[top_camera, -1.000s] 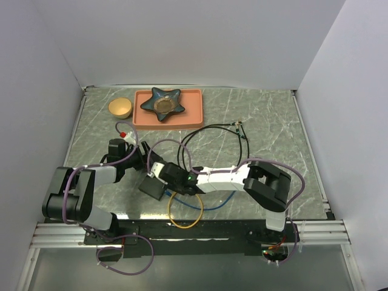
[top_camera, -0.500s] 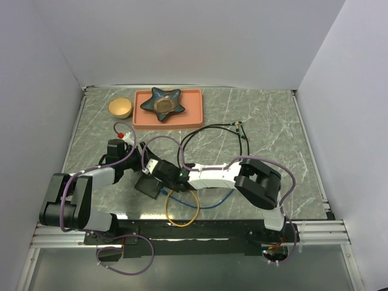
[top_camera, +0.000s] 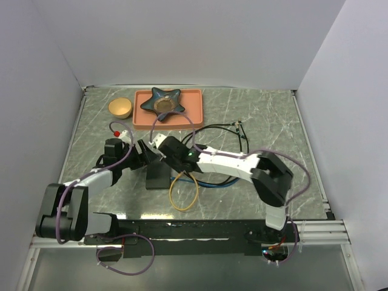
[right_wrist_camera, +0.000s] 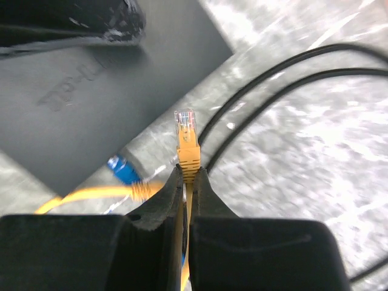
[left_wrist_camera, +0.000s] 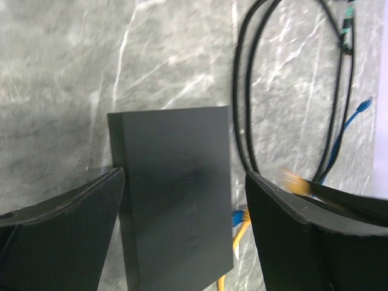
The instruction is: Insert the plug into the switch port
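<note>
The switch port [top_camera: 159,176] is a flat matte black box lying on the marble table, and its sockets do not show. In the left wrist view the box [left_wrist_camera: 176,194] lies between the fingers of my left gripper [left_wrist_camera: 185,176], which is open; the left finger touches its edge and there is a gap at the right finger. My left gripper [top_camera: 149,156] sits at the box's far end. My right gripper [right_wrist_camera: 188,176] is shut on the yellow plug [right_wrist_camera: 186,142], held just above the table to the right of the box [right_wrist_camera: 103,91]. The right gripper [top_camera: 159,143] is just to the right of the box.
A yellow cable loop [top_camera: 182,197] and a blue cable [top_camera: 212,183] with a blue plug [right_wrist_camera: 124,170] lie beside the box. Black cables [top_camera: 212,130] curve to the right. An orange-pink tray [top_camera: 197,115] with a star dish [top_camera: 165,102] and a yellow bowl [top_camera: 120,108] stand at the back.
My right gripper has moved away from the near edge with the yellow plug, to the right of the box's far part. The box has shifted and turned. My left gripper has risen a little and opened slightly wider.
</note>
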You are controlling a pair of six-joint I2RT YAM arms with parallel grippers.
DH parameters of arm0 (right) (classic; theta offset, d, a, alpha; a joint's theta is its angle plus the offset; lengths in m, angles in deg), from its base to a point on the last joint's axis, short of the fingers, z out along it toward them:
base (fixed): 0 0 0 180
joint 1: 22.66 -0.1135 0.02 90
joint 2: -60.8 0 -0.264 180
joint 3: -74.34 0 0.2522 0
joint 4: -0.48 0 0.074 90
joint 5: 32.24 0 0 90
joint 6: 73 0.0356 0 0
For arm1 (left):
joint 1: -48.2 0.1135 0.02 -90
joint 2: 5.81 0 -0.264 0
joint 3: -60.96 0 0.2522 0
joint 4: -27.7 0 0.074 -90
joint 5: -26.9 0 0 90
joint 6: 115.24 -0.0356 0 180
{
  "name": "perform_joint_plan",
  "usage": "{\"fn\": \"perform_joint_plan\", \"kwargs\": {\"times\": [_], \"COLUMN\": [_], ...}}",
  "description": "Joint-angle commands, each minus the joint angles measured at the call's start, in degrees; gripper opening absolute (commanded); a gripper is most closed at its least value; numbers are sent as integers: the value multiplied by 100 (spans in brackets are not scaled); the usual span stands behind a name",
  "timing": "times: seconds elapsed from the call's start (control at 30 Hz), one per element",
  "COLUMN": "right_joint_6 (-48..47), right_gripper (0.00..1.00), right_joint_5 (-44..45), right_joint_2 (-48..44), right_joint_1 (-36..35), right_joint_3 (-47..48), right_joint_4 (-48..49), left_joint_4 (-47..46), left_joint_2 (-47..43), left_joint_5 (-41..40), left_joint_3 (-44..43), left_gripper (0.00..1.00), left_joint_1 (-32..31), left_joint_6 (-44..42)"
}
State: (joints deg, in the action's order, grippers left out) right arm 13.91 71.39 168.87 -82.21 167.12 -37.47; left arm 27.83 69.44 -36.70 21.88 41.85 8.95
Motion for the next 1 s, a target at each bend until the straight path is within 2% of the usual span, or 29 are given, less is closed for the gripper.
{"fn": "perform_joint_plan", "kwargs": {"times": [0.0,0.17,0.43,0.6,0.7,0.87,0.97], "right_joint_6": [-199,-393,-491,-394,-289,-183,44], "right_gripper": [0,0,0,0,0,0,0], "right_joint_5": [123,-158,-1098,-1214,-1266,-950,-984], "right_joint_2": [-1314,-1868,-2027,-2378,-2212,-1510,-1061], "right_joint_1": [-144,-531,-1120,-998,-805,-602,-190], "right_joint_3": [-9,34,96,-299,-291,-431,-529], "right_joint_4": [186,89,642,1143,995,951,881], "left_joint_4": [62,211,352,300,203,-34,-201], "left_joint_2": [-413,-546,-625,-581,-441,-256,-159], "left_joint_5": [-125,-345,-469,-442,-363,-135,-3], "left_joint_3": [-78,-96,-70,-17,-8,10,36], "left_gripper": [87,88,89,89,89,88,88], "left_joint_1": [-15,2,107,195,213,213,213], "left_joint_6": [149,149,105,96,122,140,131]}}
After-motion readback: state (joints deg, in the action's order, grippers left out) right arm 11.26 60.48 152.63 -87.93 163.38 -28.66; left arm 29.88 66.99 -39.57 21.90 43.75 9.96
